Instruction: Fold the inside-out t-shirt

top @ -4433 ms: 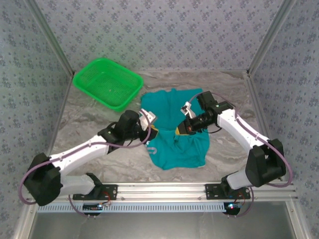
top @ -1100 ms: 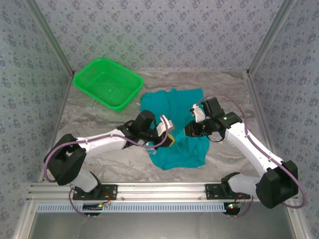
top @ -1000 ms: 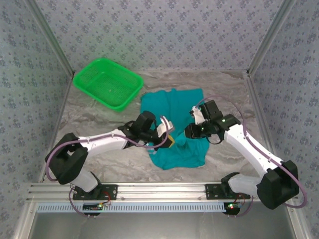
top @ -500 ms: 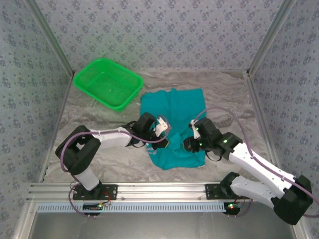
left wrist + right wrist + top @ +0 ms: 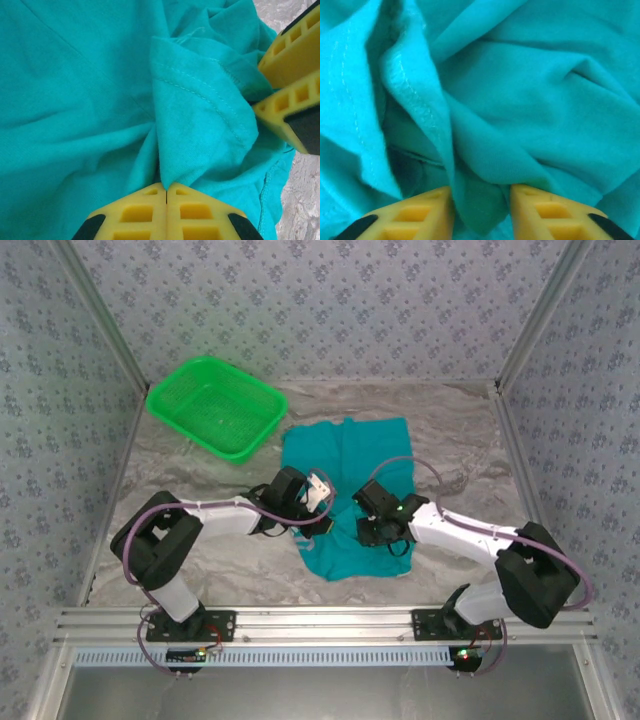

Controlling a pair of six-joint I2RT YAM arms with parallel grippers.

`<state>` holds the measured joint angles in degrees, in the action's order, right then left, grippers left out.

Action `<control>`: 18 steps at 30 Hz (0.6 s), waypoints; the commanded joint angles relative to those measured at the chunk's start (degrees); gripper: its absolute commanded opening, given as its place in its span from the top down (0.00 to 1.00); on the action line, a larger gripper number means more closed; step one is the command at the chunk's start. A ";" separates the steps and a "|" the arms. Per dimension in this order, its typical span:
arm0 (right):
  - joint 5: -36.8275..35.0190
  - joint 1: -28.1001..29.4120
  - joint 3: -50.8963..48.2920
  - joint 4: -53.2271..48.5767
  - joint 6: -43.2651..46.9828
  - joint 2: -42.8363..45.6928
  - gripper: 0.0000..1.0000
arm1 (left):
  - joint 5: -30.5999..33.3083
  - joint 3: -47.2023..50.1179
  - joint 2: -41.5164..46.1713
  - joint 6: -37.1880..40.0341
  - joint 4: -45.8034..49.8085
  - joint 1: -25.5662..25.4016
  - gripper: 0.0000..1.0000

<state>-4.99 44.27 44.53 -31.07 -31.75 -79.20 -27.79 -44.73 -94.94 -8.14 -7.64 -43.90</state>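
The teal t-shirt [image 5: 350,455] lies crumpled in the middle of the table, plain side showing, its near part bunched between the two arms. My left gripper [image 5: 328,518] sits at the shirt's near left edge, shut on a hemmed fold of the t-shirt [image 5: 200,125] that rises from its closed yellow tips [image 5: 166,187]. My right gripper [image 5: 364,532] faces it from the right, pressed into the cloth. Its yellow fingers [image 5: 420,212] are closing on a thick fold of the t-shirt [image 5: 485,200] between them. In the left wrist view the right gripper's fingers [image 5: 290,85] lie close by.
A bright green mesh basket [image 5: 215,405] stands at the back left. Bare marbled table [image 5: 170,490] shows left of the shirt and to its right [image 5: 470,470]. Patterned walls and metal posts close in the sides and back.
Over the last few seconds both grippers came down onto the near middle of the shirt and drew together. The right arm folded in to the left; the left gripper shifted slightly nearer.
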 commanded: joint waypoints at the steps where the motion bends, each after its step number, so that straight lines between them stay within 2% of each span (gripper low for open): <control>1: -2.85 -0.15 1.51 -0.85 -0.35 -1.18 0.90 | -1.05 -0.08 -0.04 -0.69 -2.98 -0.90 0.93; 2: -1.98 -0.15 1.78 -0.66 0.03 -1.15 0.99 | -0.51 -0.01 0.18 -0.41 -3.30 -1.46 0.93; 3: -1.11 -0.15 2.20 -0.81 0.54 -0.76 1.00 | 0.22 0.15 0.76 0.13 -3.58 -2.29 0.93; 6: 5.20 -1.08 3.67 -1.68 2.54 3.68 1.00 | 3.44 0.04 2.63 2.15 -2.82 -4.08 0.93; 10: 22.04 -6.77 9.10 -6.02 8.08 10.24 1.00 | 6.47 0.70 4.61 3.39 -3.84 -4.27 0.93; 14: 31.91 -13.59 12.92 -14.19 14.07 11.45 1.00 | 11.59 2.49 5.09 5.09 -6.55 -4.10 0.96; 16: 28.45 -17.48 13.03 -20.21 17.27 8.55 1.00 | 13.26 2.28 3.49 5.66 -6.20 -3.86 0.98; 18: 25.90 -22.98 11.60 -20.90 19.26 5.00 1.00 | 13.47 2.32 1.79 6.36 -6.53 -3.75 0.99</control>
<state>20.32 26.44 58.06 -42.41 -18.65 -69.38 -17.15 -42.81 -91.31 -4.10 -12.49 -48.01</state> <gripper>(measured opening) 0.059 0.061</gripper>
